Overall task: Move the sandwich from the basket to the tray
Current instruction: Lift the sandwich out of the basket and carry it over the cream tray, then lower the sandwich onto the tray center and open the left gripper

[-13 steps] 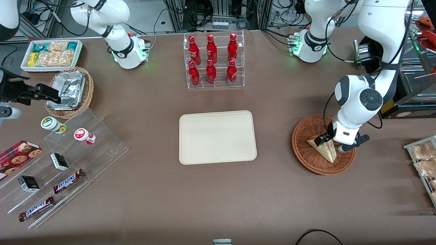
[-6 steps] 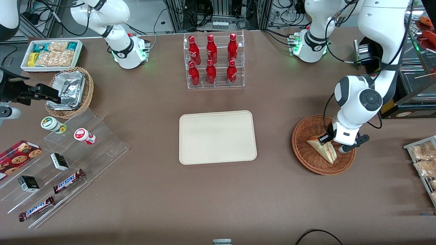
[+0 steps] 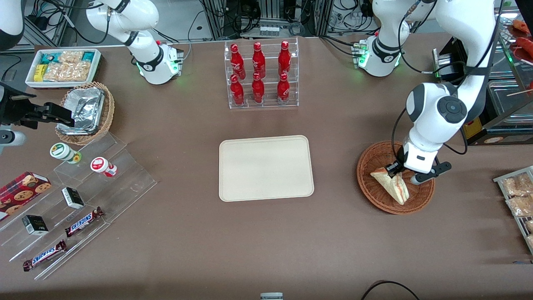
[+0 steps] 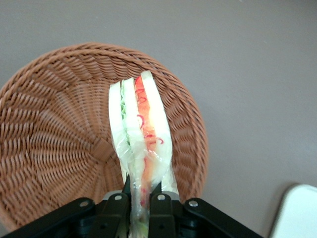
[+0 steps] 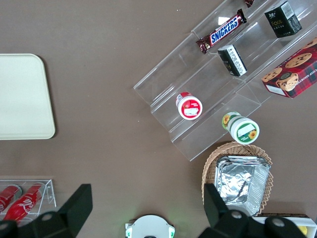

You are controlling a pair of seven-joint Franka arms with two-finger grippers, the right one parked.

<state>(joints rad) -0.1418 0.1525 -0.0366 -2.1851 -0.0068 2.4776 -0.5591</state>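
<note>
The end effector point(image 4: 139, 206) is clamped on the sandwich point(image 3: 391, 185) at one narrow end, the wedge hanging edge-on above the basket point(image 3: 374, 166), whose weave shows beneath it in the wrist view. The sandwich looks light and soft (wrapped in thin clear film, likely slippery), so a hard pinch would probably crush the bread and squeeze the red and green filling, while a loose one could let it slide. Holding across the bread faces near the thick end seems safest. The tray point(image 3: 233, 150) lies on the surface point(image 3: 266, 241), well apart, toward the parked arm's end.
</note>
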